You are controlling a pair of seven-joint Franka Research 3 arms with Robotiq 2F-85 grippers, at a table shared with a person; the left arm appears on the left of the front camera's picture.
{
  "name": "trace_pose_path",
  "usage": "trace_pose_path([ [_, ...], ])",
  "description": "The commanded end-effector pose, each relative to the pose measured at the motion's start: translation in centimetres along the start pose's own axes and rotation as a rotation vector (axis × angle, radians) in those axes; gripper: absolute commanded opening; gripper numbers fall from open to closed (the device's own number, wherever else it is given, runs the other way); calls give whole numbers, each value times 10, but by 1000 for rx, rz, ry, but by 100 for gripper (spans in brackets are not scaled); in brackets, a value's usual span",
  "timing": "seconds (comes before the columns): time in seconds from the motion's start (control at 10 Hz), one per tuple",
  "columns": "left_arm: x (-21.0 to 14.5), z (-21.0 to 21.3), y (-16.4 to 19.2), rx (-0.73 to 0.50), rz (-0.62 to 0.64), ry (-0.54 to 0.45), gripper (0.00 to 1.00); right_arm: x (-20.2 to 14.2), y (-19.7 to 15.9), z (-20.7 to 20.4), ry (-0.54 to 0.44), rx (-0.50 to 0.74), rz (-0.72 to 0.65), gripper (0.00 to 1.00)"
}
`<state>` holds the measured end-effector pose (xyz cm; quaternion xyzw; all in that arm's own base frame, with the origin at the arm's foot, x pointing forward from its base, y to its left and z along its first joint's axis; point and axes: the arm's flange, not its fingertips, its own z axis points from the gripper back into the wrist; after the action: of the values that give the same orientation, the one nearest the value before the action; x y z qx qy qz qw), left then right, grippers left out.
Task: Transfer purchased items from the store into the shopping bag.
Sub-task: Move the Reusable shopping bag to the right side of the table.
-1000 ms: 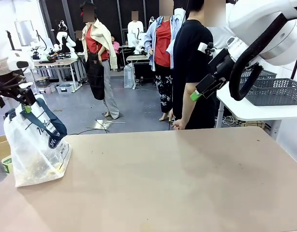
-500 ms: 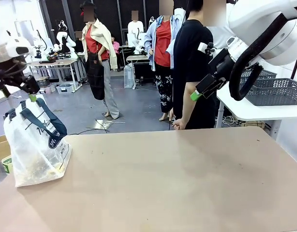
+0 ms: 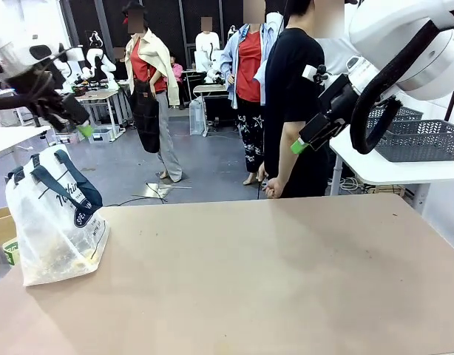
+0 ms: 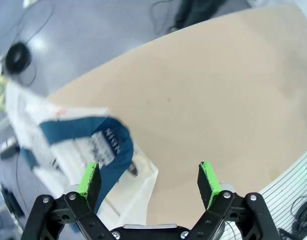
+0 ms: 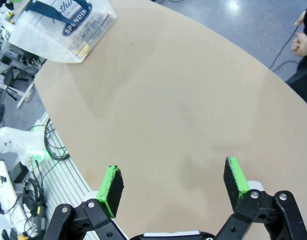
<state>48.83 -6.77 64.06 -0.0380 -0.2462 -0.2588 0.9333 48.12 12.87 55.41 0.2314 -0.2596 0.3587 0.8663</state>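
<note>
Shopping bag [image 3: 55, 222] stands on the table's [image 3: 271, 281] near left edge, its translucent sides showing yellowish packaged items [image 3: 61, 259] low inside, navy handles [image 3: 61, 181] draped over the top. Above it, the left gripper [image 3: 79, 122] hangs with jaws spread, holding nothing. Farther right, the right gripper [image 3: 305, 137] is raised, likewise spread and empty. Beyond, a grey basket [image 3: 419, 140] rests on a white side table [image 3: 390, 170].

translucent white shopping bag [image 3: 55, 222] with navy handles, tan table [image 3: 286, 274], green-padded tools
</note>
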Motion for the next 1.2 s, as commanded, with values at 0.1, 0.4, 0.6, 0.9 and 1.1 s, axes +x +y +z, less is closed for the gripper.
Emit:
trace_pose_path([
  [0.1,18,-20,5,-197,-195,-70,100,2,1,1,14,-1,-14,100],
  [0.4,19,-42,-3,-303,-360,-116,100,2,1,1,14,-1,-14,100],
  [0.6,16,-48,-2,-357,-417,-120,100,2,1,1,14,-1,-14,100],
  [0.9,12,-48,-3,-341,-437,-104,100,2,1,1,14,-1,-14,100],
  [1.1,12,-54,-11,-335,-433,-102,100,2,1,1,14,-1,-14,100],
])
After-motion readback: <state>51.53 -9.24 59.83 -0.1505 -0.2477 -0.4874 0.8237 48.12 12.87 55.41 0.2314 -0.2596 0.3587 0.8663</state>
